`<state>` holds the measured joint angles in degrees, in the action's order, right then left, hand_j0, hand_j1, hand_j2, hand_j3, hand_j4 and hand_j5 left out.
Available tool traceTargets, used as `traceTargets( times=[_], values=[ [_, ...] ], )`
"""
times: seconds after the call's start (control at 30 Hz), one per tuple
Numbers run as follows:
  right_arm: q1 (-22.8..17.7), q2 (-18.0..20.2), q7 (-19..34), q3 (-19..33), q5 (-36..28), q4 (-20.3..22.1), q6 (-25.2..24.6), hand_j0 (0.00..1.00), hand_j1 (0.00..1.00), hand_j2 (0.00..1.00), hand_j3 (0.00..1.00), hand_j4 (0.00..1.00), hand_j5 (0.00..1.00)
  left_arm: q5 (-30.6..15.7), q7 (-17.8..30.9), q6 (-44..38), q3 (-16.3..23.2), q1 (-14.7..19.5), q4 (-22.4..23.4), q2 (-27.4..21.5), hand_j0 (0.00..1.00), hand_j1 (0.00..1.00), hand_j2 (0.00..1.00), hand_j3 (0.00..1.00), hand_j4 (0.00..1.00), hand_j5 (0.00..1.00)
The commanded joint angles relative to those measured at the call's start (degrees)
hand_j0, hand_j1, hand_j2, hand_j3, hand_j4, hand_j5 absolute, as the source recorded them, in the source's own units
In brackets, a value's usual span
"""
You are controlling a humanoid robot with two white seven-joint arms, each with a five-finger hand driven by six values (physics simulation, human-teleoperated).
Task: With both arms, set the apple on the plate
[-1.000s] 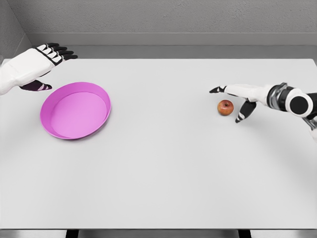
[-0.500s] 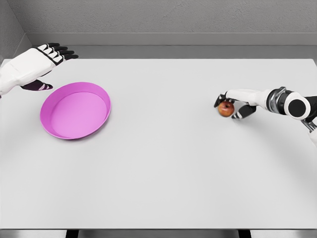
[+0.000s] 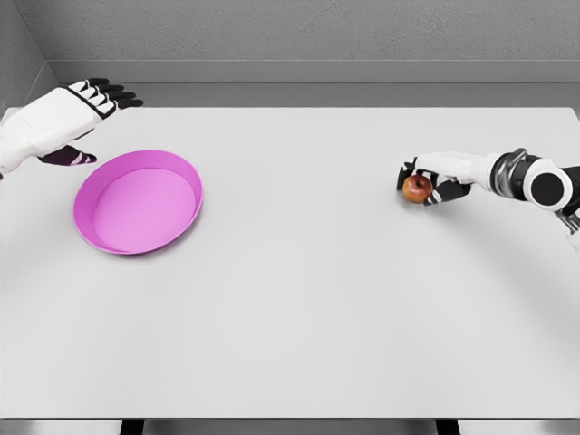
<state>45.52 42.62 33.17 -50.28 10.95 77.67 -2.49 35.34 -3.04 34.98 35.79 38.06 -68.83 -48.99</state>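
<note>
We see no writing anywhere; our right hand (image 3: 433, 179) curls closed around the apple (image 3: 417, 188) on the bench (image 3: 299, 272), while our left hand (image 3: 77, 113) hovers open just beyond the pink plate (image 3: 138, 201).

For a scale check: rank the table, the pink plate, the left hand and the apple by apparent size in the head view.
1. table, filling most of the view
2. pink plate
3. left hand, clearly smaller than the plate
4. apple, smallest, partly wrapped by the right hand
</note>
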Motion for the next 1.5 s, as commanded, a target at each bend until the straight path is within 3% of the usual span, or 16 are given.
traceTargets(
  times=[0.0, 0.13, 0.23, 0.6, 1.23, 1.47],
  values=[
    [0.09, 0.44, -0.03, 0.18, -0.05, 0.9, 0.03, 0.42, 0.42, 0.42, 0.42, 0.42, 0.42, -0.36, -0.04, 0.02, -0.1, 0.0, 0.01, -0.14, 1.0, 1.0, 1.0, 1.0, 1.0, 1.0],
    [0.53, 0.53, -0.03, 0.27, -0.05, 1.52, 0.21, 0.42, 0.42, 0.42, 0.42, 0.42, 0.42, -0.36, -0.04, 0.02, -0.19, 0.0, 0.36, -0.06, 1.0, 1.0, 1.0, 1.0, 1.0, 1.0],
    [1.06, 0.71, 0.06, 0.27, -0.05, 5.65, -0.23, 0.42, 0.42, 0.42, 0.42, 0.42, 0.42, -0.36, -0.04, 0.02, -0.19, 0.0, 0.36, -0.06, 1.0, 1.0, 1.0, 1.0, 1.0, 1.0],
    [0.79, -2.19, 0.14, -0.25, -0.05, 11.98, 0.03, 0.42, 0.42, 0.42, 0.42, 0.42, 0.42, -0.36, -0.04, 0.02, -0.28, 0.0, 0.54, -0.14, 1.0, 1.0, 1.0, 1.0, 1.0, 1.0],
    [0.88, -14.41, 1.83, -2.28, 0.21, 11.63, -0.5, 0.42, 0.42, 0.42, 0.42, 0.42, 0.42, -0.27, -0.04, 0.02, -0.28, 0.0, 0.54, 0.03, 1.0, 1.0, 1.0, 1.0, 1.0, 1.0],
    [1.15, -16.08, 1.83, -3.24, 1.09, 11.19, -0.67, 0.42, 0.42, 0.42, 0.42, 0.42, 0.42, -0.27, -0.04, 0.02, -0.28, 0.0, 0.54, 0.03, 1.0, 1.0, 1.0, 1.0, 1.0, 1.0]
  ],
)
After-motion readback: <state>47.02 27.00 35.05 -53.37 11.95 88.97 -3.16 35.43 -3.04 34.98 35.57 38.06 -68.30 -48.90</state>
